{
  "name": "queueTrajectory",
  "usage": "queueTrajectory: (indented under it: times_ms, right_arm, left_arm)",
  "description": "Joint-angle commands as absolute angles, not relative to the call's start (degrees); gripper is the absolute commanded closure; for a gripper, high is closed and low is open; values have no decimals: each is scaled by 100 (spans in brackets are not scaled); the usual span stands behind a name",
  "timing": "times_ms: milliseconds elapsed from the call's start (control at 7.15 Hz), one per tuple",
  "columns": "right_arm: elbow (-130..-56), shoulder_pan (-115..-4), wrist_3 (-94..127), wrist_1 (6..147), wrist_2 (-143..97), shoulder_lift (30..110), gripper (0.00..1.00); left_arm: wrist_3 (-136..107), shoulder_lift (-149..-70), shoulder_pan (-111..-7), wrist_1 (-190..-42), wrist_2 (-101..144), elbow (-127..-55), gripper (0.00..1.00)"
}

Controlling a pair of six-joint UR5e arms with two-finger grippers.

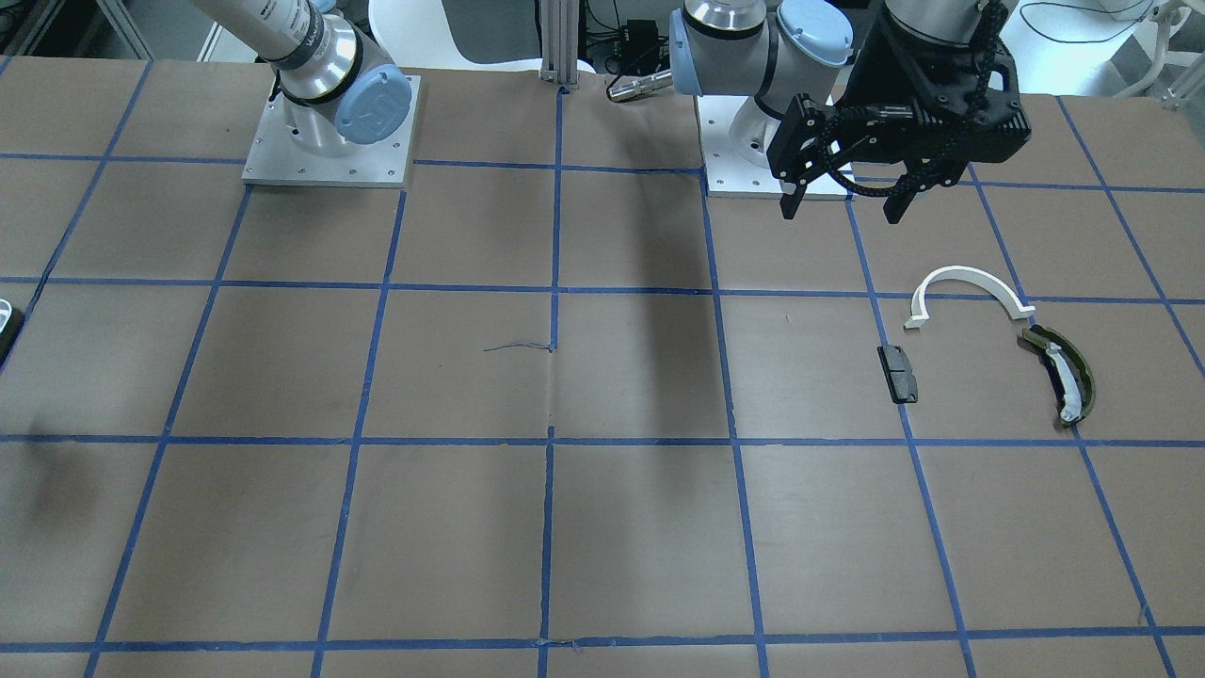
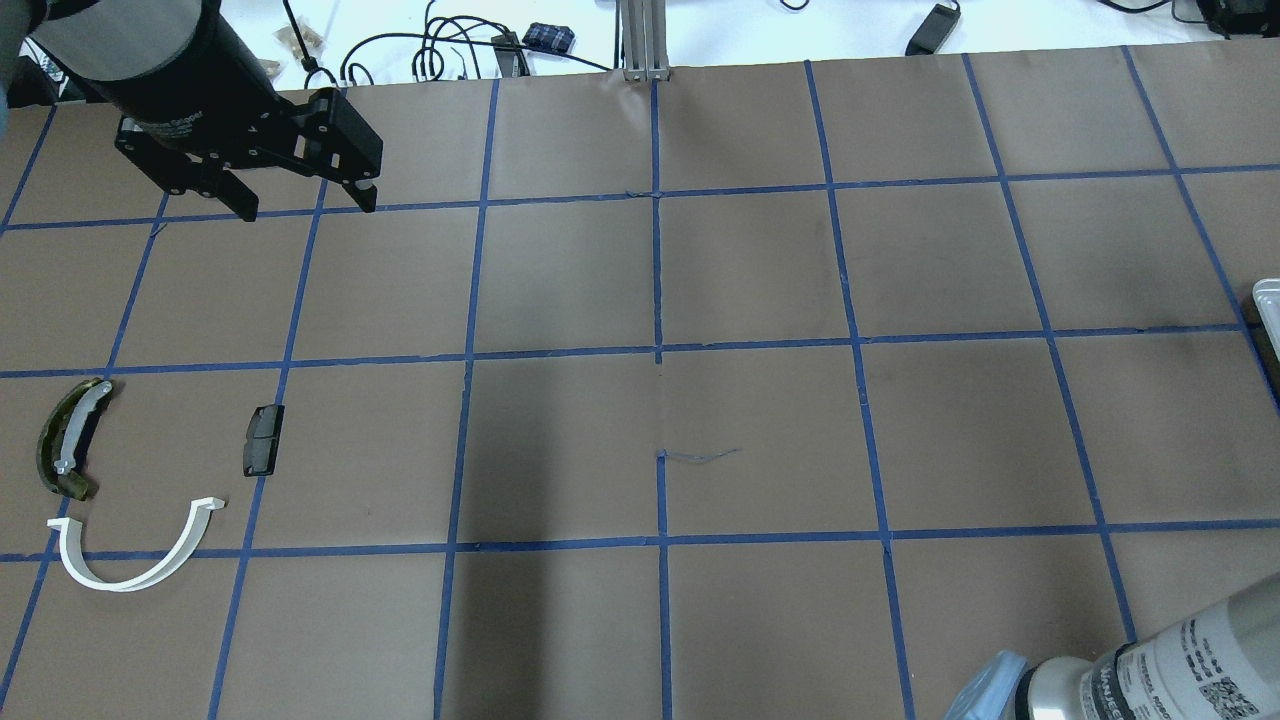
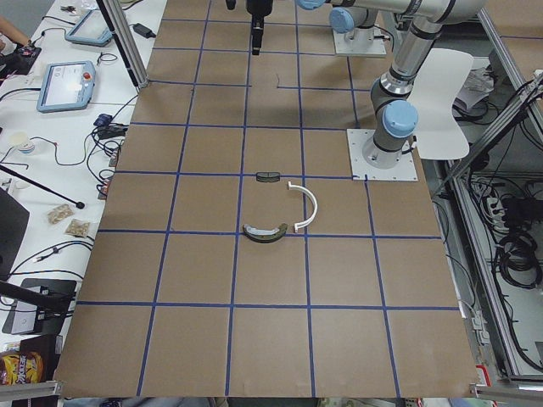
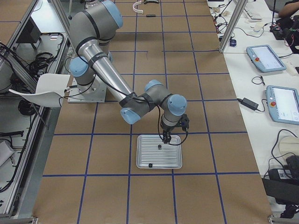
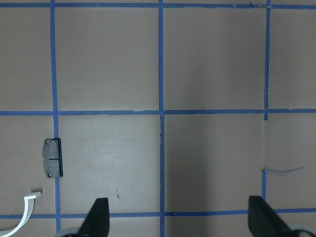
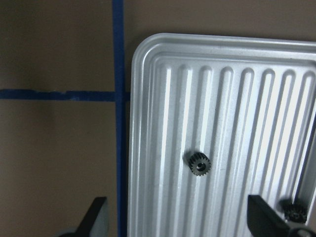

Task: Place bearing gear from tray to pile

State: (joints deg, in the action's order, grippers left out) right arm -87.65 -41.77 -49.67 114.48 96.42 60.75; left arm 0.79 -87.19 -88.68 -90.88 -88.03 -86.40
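Note:
The white ribbed tray [image 4: 159, 158] lies under my right gripper [image 4: 166, 139]; its rim [image 6: 140, 98] fills the right wrist view. A small black bearing gear [image 6: 199, 164] lies on the tray floor just ahead of the open, empty right gripper [image 6: 180, 222]. A second gear [image 6: 295, 210] sits by the right fingertip. The pile is on the left side: a white arc [image 2: 130, 565], a dark block [image 2: 264, 440] and an olive curved piece [image 2: 68, 438]. My left gripper [image 2: 300, 205] hangs open and empty above the table, beyond the pile.
The table is brown paper with a blue tape grid. The left arm's base plate [image 1: 777, 174] is near the pile. The tray's edge [image 2: 1268, 300] just shows at the overhead view's right border. Tablets and cables lie beyond the table's far edge.

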Motion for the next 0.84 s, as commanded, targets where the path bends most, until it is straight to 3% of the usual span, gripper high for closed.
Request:
queueTrajectory:
  times_ms: [0, 419, 699]
  right_arm:
    - [-8771, -4166, -4887, 12014, 9861, 5617, 4]
    - [-8798, -4166, -4641, 12111, 9879, 5379, 5]
    - [-8815, -4166, -4641, 12111, 9888, 5361, 14]
  left_arm:
    - [79, -8719, -8868, -9088, -8807, -8640, 0]
    - [79, -8719, -8868, -9088, -8807, -8640, 0]
    - [79, -8719, -8868, -9088, -8798, -8640, 0]
